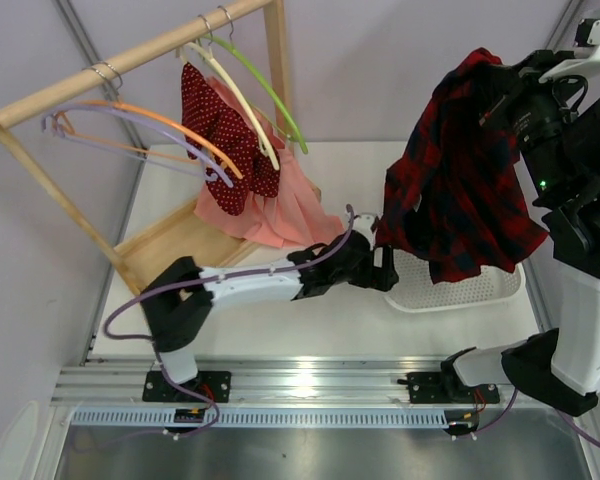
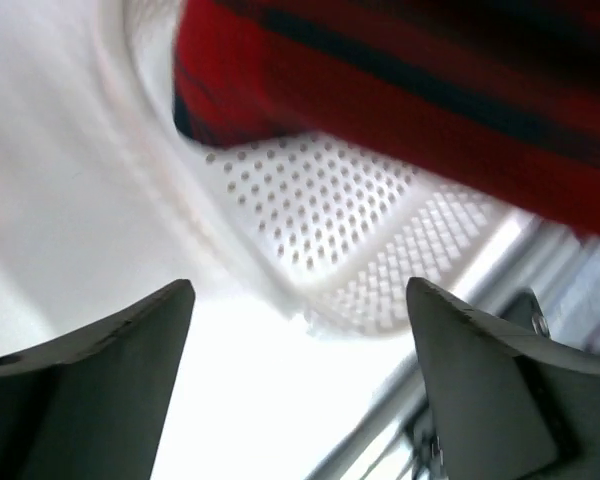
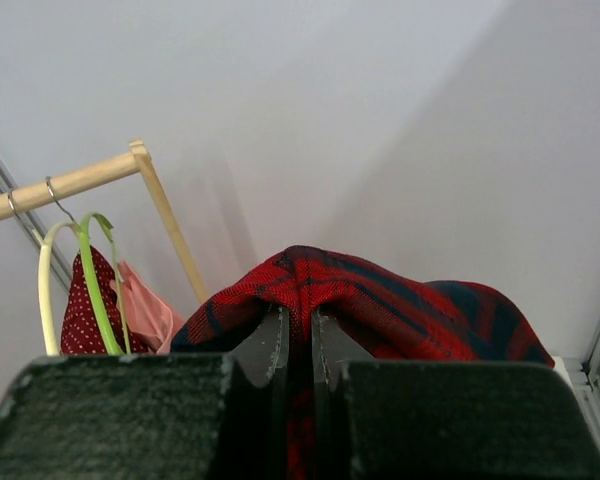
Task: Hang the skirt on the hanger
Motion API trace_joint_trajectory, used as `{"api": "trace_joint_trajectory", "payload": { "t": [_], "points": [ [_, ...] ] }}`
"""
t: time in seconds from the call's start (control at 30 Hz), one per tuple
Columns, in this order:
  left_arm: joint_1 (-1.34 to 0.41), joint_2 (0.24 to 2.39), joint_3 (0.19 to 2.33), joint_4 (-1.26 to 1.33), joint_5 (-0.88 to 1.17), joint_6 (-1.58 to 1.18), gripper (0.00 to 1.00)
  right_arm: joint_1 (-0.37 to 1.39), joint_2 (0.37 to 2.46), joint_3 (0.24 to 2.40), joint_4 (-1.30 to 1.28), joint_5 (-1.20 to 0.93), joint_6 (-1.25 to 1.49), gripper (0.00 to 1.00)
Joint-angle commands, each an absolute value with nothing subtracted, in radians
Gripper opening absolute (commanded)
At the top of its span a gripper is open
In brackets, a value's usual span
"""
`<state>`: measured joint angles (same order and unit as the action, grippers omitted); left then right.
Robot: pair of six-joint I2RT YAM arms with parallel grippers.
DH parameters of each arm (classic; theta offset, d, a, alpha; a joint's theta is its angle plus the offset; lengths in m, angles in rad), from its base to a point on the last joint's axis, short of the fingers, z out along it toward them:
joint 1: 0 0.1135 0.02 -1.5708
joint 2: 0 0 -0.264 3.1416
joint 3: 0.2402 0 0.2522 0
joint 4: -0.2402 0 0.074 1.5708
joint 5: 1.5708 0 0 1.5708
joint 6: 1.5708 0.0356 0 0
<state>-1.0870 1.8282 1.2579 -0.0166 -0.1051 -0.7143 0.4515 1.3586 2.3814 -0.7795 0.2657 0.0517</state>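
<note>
We count two arms, three garments, four hangers and one basket. The skirt (image 1: 460,190) hangs in the air at the upper right of the overhead view. It is bunched at the top where the right gripper (image 3: 298,335) has it, and its hem drapes down over the white basket (image 1: 450,292). Whether the cloth touches the basket, we cannot tell.

At the upper left, four hangers hook on the wooden rail (image 1: 150,45). The lavender hanger (image 1: 55,120) is furthest left and the orange hanger (image 1: 150,110) is just beside it. The cream hanger (image 1: 242,105) and green hanger (image 1: 270,95) are nearer the frame's middle. A red dotted garment (image 1: 220,140) and a pink garment (image 1: 280,210) hang below those two.

The right wrist view gives what the overhead cannot: both fingers clenched on a raised fold of plaid. Behind them are the rail, the cream and green hangers and the two other garments. The lavender hanger is outside that view.

The left wrist view shows the left gripper (image 2: 300,287) with its jaws spread wide and nothing between them. It looks up at the basket's perforated corner, with the skirt's red and dark stripes filling the top right. From overhead, this gripper sits low at the centre, just beside the basket's left rim and near the skirt's lower left edge.
</note>
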Motion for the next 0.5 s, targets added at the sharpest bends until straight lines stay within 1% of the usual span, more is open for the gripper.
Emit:
{"api": "trace_joint_trajectory", "payload": {
  "t": [0.0, 0.07, 0.17, 0.23, 0.3, 0.47],
  "points": [
    [-1.092, 1.573, 1.189, 0.009, -0.116, -0.621, 0.95, 0.46, 1.322, 2.437, -0.655, 0.252, 0.043, 0.0],
    [-1.092, 1.47, 1.12, -0.044, -0.13, -0.604, 0.99, 0.462, 1.322, 2.441, -0.65, 0.23, 0.052, 0.0],
    [-1.094, 1.208, 1.019, -0.086, -0.13, -0.594, 1.0, 0.466, 1.348, 2.457, -0.652, 0.175, 0.071, 0.0],
    [-1.094, 1.113, 0.961, -0.109, -0.143, -0.604, 0.99, 0.469, 1.361, 2.467, -0.653, 0.118, 0.095, 0.0],
    [-1.097, 0.986, 0.947, -0.171, -0.166, -0.62, 1.0, 0.476, 1.371, 2.465, -0.644, 0.053, 0.116, 0.0],
    [-1.129, 0.804, 0.948, -0.239, -0.215, -0.626, 0.99, 0.511, 1.396, 2.399, -0.597, -0.046, 0.189, 0.0]
  ]
}}
